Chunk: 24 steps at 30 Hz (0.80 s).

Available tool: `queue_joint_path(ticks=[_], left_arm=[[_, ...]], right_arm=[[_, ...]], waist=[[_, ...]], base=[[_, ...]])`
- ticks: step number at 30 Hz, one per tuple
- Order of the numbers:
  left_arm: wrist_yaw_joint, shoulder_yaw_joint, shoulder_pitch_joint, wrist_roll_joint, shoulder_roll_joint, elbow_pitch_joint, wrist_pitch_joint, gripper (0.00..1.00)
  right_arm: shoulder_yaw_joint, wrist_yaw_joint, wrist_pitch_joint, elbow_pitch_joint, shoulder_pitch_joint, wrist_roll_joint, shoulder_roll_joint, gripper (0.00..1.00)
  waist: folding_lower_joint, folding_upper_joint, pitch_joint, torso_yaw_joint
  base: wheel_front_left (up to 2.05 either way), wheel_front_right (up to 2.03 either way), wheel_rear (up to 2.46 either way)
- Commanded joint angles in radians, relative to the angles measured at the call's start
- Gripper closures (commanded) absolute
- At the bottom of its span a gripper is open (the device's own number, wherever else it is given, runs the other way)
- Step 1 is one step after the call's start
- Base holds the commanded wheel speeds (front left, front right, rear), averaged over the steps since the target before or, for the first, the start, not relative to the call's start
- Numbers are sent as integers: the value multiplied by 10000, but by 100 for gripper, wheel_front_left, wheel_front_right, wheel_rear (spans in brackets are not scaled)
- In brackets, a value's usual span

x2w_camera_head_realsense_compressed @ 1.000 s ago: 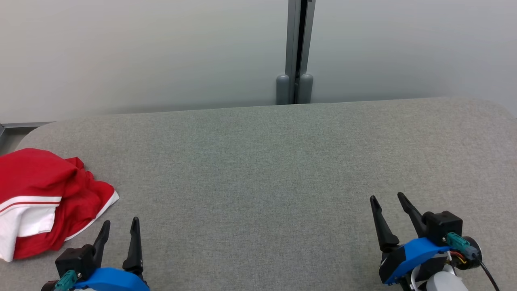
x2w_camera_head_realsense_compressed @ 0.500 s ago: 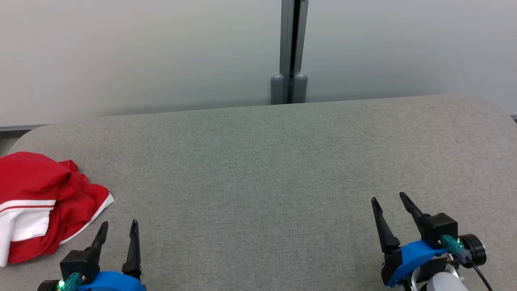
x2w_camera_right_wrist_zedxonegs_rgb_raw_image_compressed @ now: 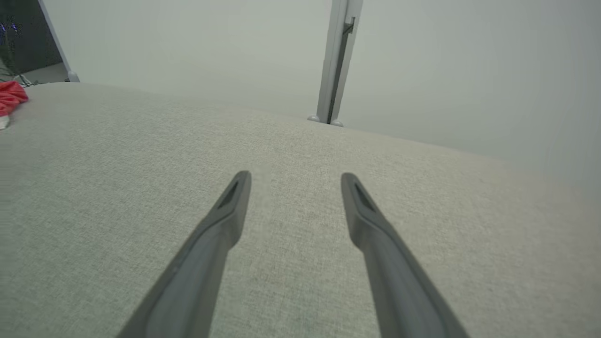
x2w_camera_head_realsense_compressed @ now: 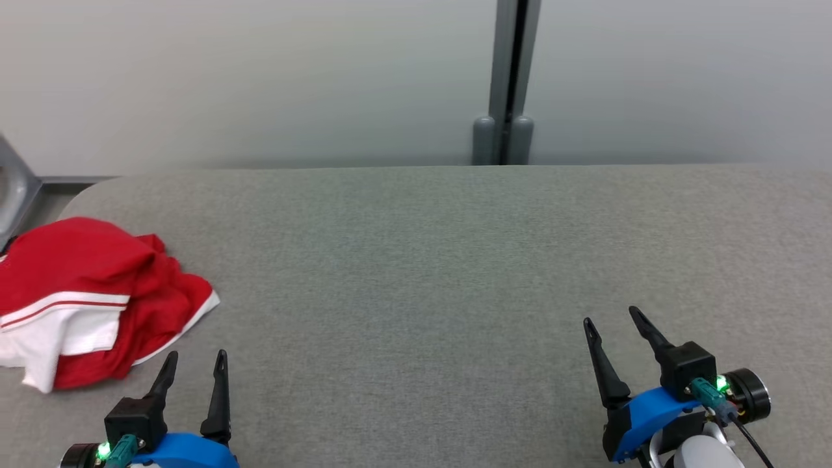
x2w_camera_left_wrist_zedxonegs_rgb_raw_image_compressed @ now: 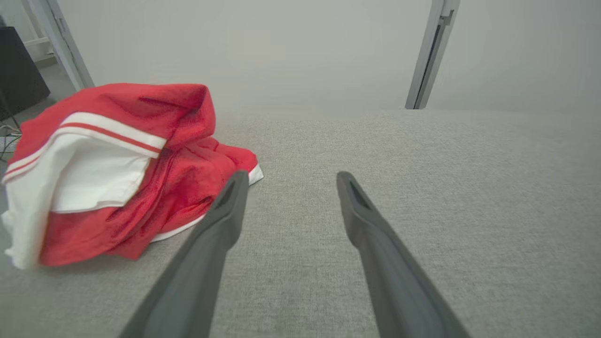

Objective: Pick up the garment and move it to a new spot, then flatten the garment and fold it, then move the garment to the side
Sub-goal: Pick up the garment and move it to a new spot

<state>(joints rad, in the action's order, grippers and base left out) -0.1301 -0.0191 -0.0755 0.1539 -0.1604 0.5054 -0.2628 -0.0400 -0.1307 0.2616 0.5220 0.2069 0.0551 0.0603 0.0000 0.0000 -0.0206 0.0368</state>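
Left gripper (x2w_camera_head_realsense_compressed: 197, 355): right down at the near left, two dark fingers spread wide and nothing between them; released, poised over bare grey cloth.
Right gripper (x2w_camera_head_realsense_compressed: 610, 315): near right, and it's the same story, fingers parted and empty, tips leaning a touch leftward over the open counter (x2w_camera_head_realsense_compressed: 416, 260).
Green light (x2w_camera_head_realsense_compressed: 103, 450): glowing at the left wrist, and another shows by the right gripper's base.
Garment (x2w_camera_head_realsense_compressed: 97, 286): there it is, red with a white panel and a thin red stripe, crumpled in a loose heap on the counter's left end. It lies just ahead and to the left of the left gripper, close but not gripped; in the left wrist view its white hem peeks out beside the left finger's tip. It lies well apart from the right gripper.
Counter surface: grey woven covering, its far-left corner rounded.
Wall (x2w_camera_head_realsense_compressed: 260, 78): pale panels rise beyond the far edge.
Post (x2w_camera_head_realsense_compressed: 506, 71): a grey upright at the panel join, with two rounded feet at its base.
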Motion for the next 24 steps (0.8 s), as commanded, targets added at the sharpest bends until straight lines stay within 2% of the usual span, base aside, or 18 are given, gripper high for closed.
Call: queue_joint_path(ticks=[1,8,15,19,24], left_arm=[[-11,-26,-131,41,-45,34,-30,0],[-11,168,-54,215,-135,318,-29,0],[-11,778,89,296,-202,636,-29,0],[-11,1006,227,257,-272,736,-29,0],[-11,1099,183,304,-332,754,-29,0]], right_arm=[[-51,-1,50,12,176,61,-46,0],[-480,-1,46,255,388,-35,-69,0],[-1193,-1,45,533,640,-245,-81,0],[-1612,-1,45,712,764,-458,-76,0],[-1829,-1,45,836,845,-601,-77,0]], waist=[[0,0,-203,377],[0,0,-323,1936],[0,0,-338,3427],[0,0,-328,3899],[0,0,-348,4074]], base=[[0,0,0],[0,0,0],[0,0,0],[0,0,0],[0,0,0]])
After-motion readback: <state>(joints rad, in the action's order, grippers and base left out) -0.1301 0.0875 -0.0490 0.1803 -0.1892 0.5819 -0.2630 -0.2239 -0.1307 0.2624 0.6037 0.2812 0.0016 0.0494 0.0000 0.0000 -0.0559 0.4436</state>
